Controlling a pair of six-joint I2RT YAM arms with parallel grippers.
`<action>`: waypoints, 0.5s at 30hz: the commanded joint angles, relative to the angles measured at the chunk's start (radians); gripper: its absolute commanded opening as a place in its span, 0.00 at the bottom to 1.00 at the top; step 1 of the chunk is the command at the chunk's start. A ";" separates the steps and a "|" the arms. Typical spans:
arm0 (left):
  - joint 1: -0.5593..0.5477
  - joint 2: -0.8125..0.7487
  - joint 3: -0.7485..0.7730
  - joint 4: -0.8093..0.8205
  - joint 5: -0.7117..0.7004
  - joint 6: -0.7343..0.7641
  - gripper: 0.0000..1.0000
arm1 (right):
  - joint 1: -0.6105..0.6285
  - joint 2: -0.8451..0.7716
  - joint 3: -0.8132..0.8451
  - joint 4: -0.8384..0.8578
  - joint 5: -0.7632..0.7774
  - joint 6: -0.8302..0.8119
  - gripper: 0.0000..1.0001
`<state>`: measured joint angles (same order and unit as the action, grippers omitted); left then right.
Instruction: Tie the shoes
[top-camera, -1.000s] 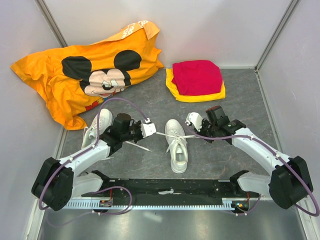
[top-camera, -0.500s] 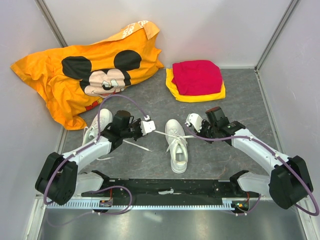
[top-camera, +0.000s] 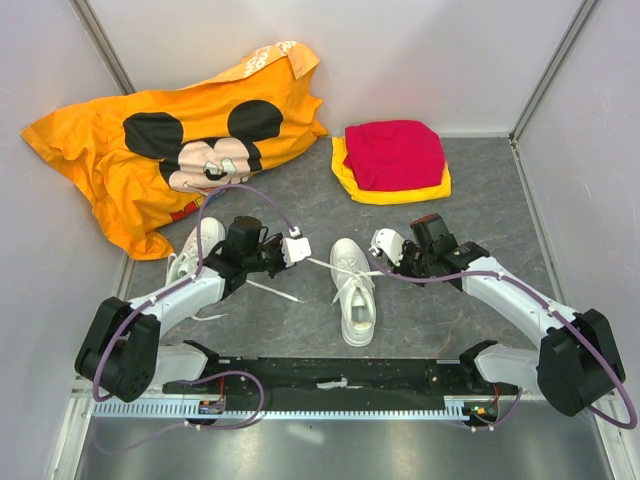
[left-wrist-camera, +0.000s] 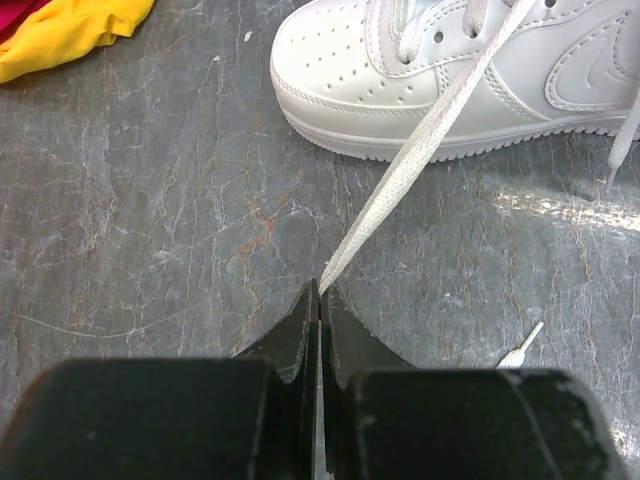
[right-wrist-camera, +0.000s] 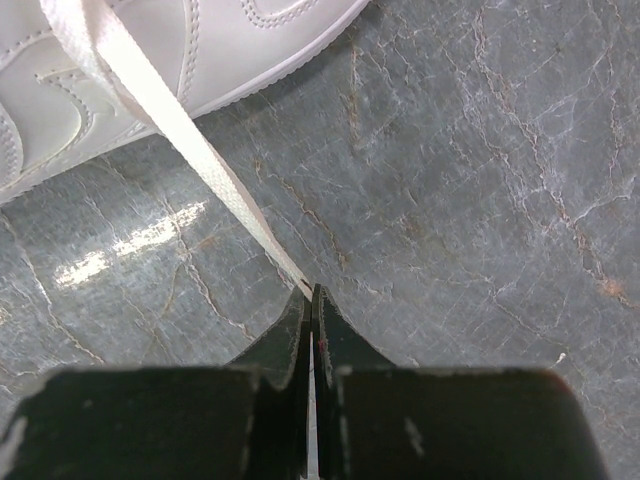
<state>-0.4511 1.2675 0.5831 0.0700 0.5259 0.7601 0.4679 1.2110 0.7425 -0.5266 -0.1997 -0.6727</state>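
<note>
One white shoe (top-camera: 352, 290) lies in the middle of the floor, toe toward the back. The other shoe (top-camera: 195, 250) lies at the left, partly under my left arm. My left gripper (top-camera: 306, 257) is shut on the end of a flat white lace (left-wrist-camera: 420, 160) that runs taut up to the middle shoe (left-wrist-camera: 450, 70); its tips (left-wrist-camera: 320, 290) pinch the lace well above the floor. My right gripper (top-camera: 386, 260) is shut on the other lace (right-wrist-camera: 190, 150) of that same shoe (right-wrist-camera: 150, 50), with its tips (right-wrist-camera: 310, 292) closed together on it.
An orange cartoon-mouse shirt (top-camera: 170, 150) lies at the back left. Folded red and yellow cloths (top-camera: 392, 160) sit at the back right. A loose lace (top-camera: 272, 291) trails on the floor by the left shoe, its tip (left-wrist-camera: 522, 348) near my left gripper. Walls close in on both sides.
My left gripper has drawn slightly back and left with its lace, pulling it straighter. The right gripper has barely shifted.
</note>
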 joint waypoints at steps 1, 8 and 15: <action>0.058 0.018 0.034 0.014 -0.110 0.056 0.02 | -0.025 0.001 -0.028 -0.073 0.174 -0.048 0.00; 0.080 0.035 0.044 0.014 -0.101 0.059 0.02 | -0.026 -0.001 -0.041 -0.078 0.180 -0.062 0.00; 0.091 0.044 0.046 0.013 -0.087 0.082 0.02 | -0.026 0.015 -0.046 -0.064 0.175 -0.057 0.00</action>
<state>-0.4198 1.3022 0.5964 0.0696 0.5640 0.7704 0.4679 1.2110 0.7238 -0.5148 -0.1997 -0.7078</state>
